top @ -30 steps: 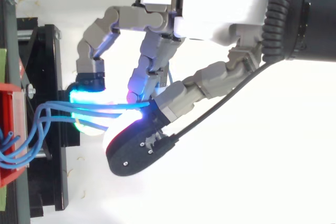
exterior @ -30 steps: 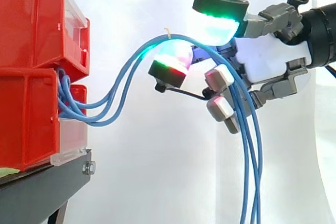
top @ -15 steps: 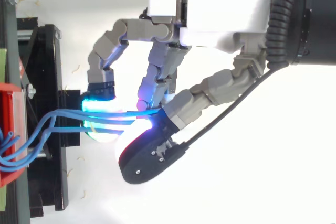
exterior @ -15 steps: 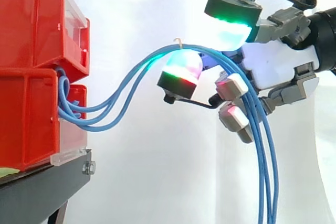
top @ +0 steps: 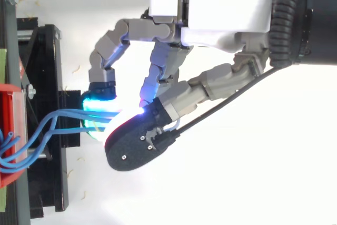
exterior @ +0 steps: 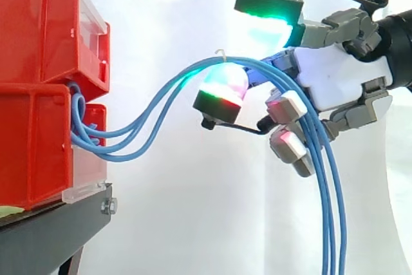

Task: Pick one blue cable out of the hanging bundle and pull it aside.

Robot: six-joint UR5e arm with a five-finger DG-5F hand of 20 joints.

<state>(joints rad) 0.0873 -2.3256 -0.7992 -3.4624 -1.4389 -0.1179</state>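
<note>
Three blue cables [exterior: 199, 66] leave the lower red bin [exterior: 32, 146], arch up to the right and pass through my hand [exterior: 338, 82], then hang straight down at the lower right. They lie over a fingertip pad glowing red and green [exterior: 222, 88], with a green-glowing pad [exterior: 267, 20] a little above them. My fingers are curled round the whole bundle. In the top view the cables [top: 68, 113] run from the bin to the hand [top: 221, 3], where a black-backed pad [top: 134, 143] covers them beside a cyan fingertip [top: 97, 106].
Two red bins are stacked at the left, the upper one [exterior: 38, 30] above the cable bin, on a black stand [exterior: 51, 230]. A white curtain hangs behind. Open space lies below and to the right of the hand.
The green upper pad has moved left and slightly up. In the top view the black-backed pad has swung left over the cables towards the cyan fingertip. The cables' arch is unchanged.
</note>
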